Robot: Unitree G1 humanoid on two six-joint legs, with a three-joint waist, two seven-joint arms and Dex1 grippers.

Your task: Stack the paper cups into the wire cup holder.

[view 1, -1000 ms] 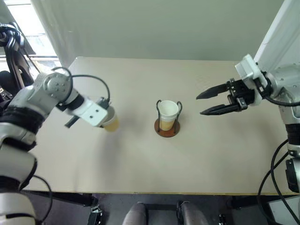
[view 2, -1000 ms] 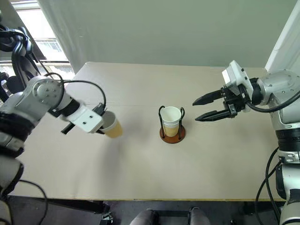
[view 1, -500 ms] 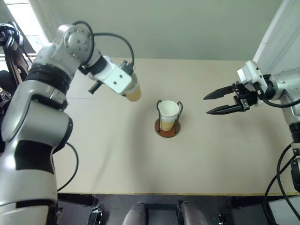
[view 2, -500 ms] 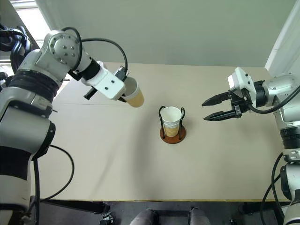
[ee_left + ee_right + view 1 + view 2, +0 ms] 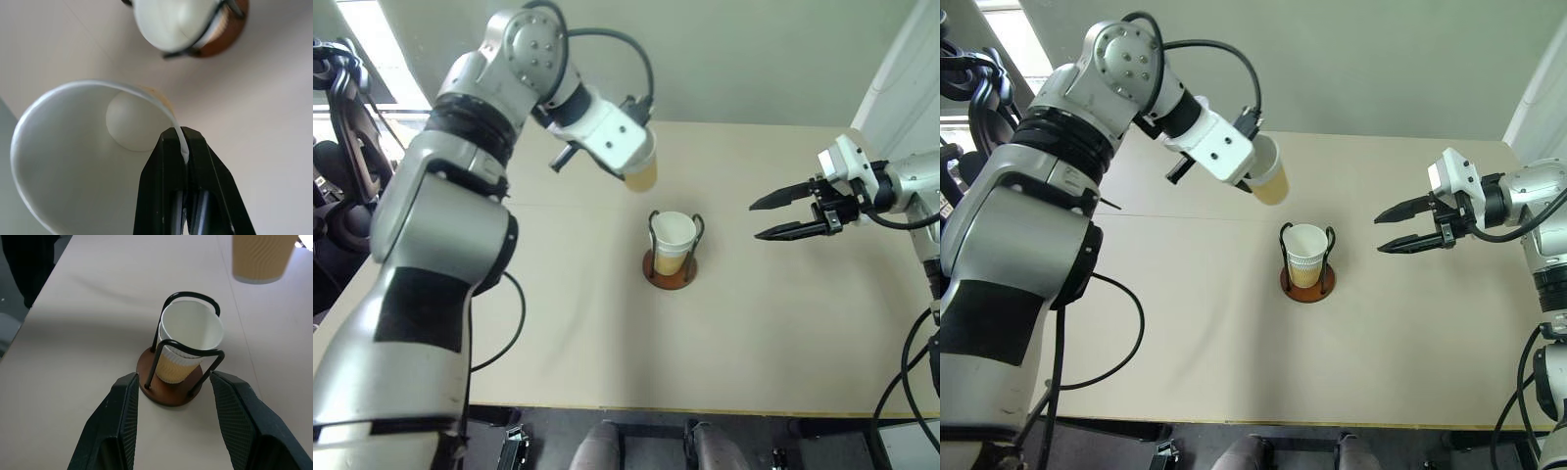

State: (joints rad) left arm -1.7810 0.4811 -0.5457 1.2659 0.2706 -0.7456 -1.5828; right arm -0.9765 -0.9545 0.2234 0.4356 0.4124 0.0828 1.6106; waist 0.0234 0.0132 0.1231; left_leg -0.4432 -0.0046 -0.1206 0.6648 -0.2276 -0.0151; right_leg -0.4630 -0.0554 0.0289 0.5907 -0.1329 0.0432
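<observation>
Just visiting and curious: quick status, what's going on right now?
Left gripper pinching a paper cup by its rim, above the table. Right gripper open, empty. Cup holder already has cups inside. Nothing blocking.

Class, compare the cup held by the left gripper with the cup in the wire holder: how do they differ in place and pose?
The held cup hangs in the air, pinched by its rim in the left gripper; the holder cup sits inside the wire holder on the table. The held cup is tilted; the holder cup stands upright. Both are tan outside, white inside.

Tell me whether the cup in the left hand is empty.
Empty. The left wrist view looks straight into the cup pinched at its rim by the left hand, showing only its bare white bottom.
</observation>
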